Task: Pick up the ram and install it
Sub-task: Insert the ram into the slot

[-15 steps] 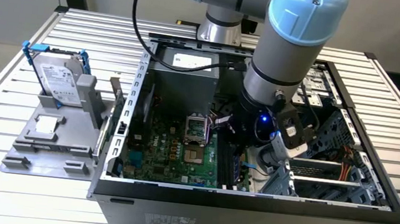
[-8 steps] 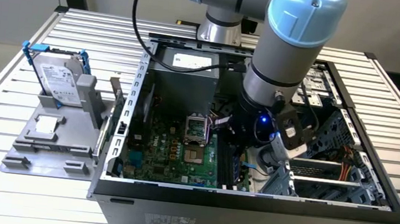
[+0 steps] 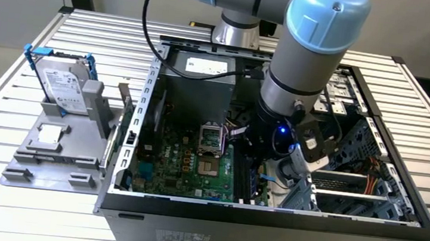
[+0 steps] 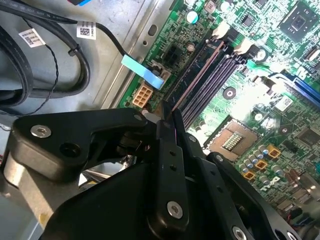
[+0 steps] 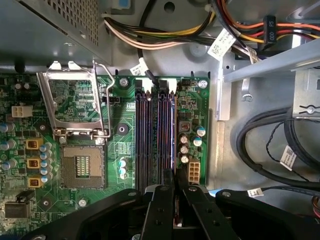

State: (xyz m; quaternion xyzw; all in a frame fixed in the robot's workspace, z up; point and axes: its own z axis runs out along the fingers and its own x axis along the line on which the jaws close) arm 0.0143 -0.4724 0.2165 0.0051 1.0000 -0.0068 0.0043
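RAM, a thin dark circuit-board stick (image 4: 197, 75), stands edge-on in the outermost black motherboard slot (image 5: 172, 135), pinched at one end by the black two-finger gripper (image 4: 167, 117). Seating it well probably needs straight, even pressure, with both white end latches (image 5: 170, 84) closing.

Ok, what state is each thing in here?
hand: shut on the ram.
ram: held edge-on, in line with the memory slots; whether it is seated, cannot tell.
processor socket: empty, its frame swung up.
computer case: lying on its side, open.
hard drive: outside the case, upright in its stand.
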